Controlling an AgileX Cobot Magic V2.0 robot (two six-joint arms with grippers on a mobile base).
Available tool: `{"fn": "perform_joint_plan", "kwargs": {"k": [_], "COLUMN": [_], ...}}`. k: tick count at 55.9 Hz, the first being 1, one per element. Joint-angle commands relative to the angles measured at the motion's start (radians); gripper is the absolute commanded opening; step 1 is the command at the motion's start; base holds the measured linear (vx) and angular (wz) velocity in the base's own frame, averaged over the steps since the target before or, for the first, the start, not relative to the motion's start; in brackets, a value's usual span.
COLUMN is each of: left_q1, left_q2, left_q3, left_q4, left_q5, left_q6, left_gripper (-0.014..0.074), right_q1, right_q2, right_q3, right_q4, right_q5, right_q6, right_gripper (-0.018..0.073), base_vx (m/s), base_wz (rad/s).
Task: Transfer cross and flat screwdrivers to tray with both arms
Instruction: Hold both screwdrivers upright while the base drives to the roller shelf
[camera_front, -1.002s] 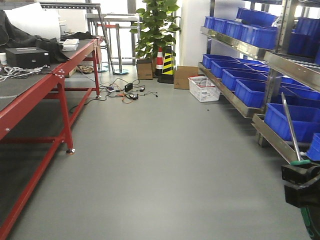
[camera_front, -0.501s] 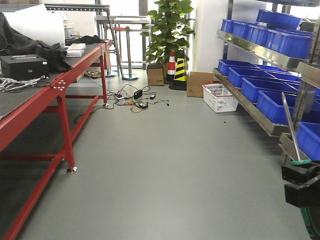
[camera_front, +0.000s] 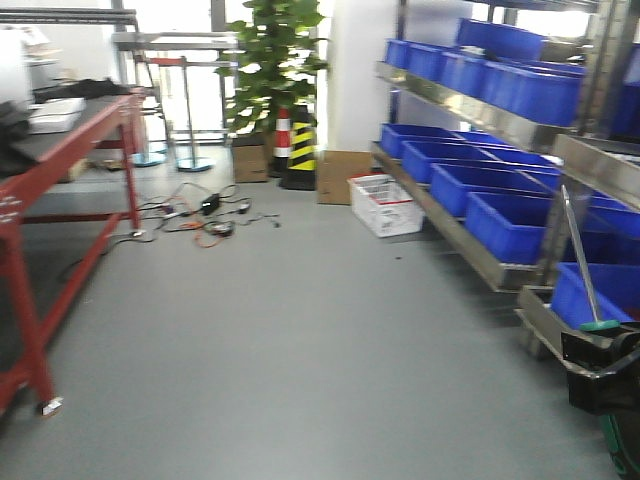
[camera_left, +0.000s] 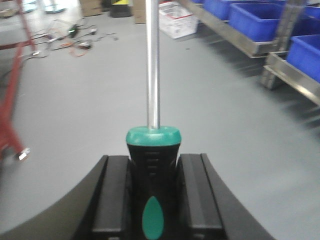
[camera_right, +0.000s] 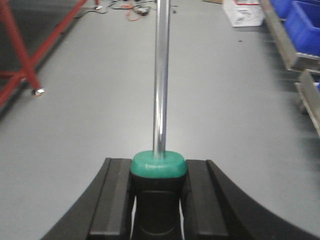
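The left jaws are closed on the green-and-black handle of a slim screwdriver with a long silver steel shaft (camera_left: 152, 140), and its green cap stands proud of the jaw tips. The right jaws grip the second screwdriver (camera_right: 159, 167), of the same make but seated deeper, with its cap level with the tips. Both shafts run far out ahead of the jaws over bare grey floor (camera_right: 90, 110). The shallow silvery-grey metal tray is in none of my views, so I cannot place it.

My worry is those shafts. Each is a long lever held only at the handle, and I judge that a knock near the tip would twist the tool in the jaws or lever it out. The likeliest culprit is the steel shelving rack (camera_front: 455, 240) with its deep blue plastic bins (camera_front: 505, 225), ahead and to the right of the right jaws. A turn that way could catch a shaft on an upright. The left tool has less handle inside the jaws, so it looks the easier one to lose. The front view is smeared, so I trust its clearances little.

Each wrist view shows its own grip plainly and nothing of the other arm. The front view shows only one tool, low in its right corner, which I take for the right arm's. Its shaft crosses the rack in the picture, though I cannot tell the depth between them. That view also shows the top of the red-framed counter (camera_front: 25, 185), off to the left of the jaws.
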Motion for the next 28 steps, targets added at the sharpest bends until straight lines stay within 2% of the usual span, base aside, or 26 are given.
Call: {"fn": "perform_joint_plan", "kwargs": {"k": [1, 12, 28], "left_q1": [0.000, 0.000, 0.000], "left_q2": [-0.009, -0.009, -0.009], "left_q3": [-0.030, -0.030, -0.030], "left_q4": [0.017, 0.017, 0.017], "left_q5": [-0.090, -0.090, -0.090], "left_q6": [-0.011, -0.011, -0.011], "left_gripper": [0.0000, 0.0000, 0.0000], "right_q1": [0.001, 0.001, 0.001], "right_q2": [-0.011, -0.011, -0.011], "right_q3": [-0.033, -0.033, -0.033], "right_q4": [-0.011, -0.011, -0.011], "right_q5": [-0.089, -0.088, -0.088], "right_q6": [-0.003, -0.003, -0.003], "right_gripper": [-0.0008, -0.0008, -0.0008], "base_vx": [0.47, 0.45, 0.42], "base_wz": [-0.56, -0.69, -0.86]}}
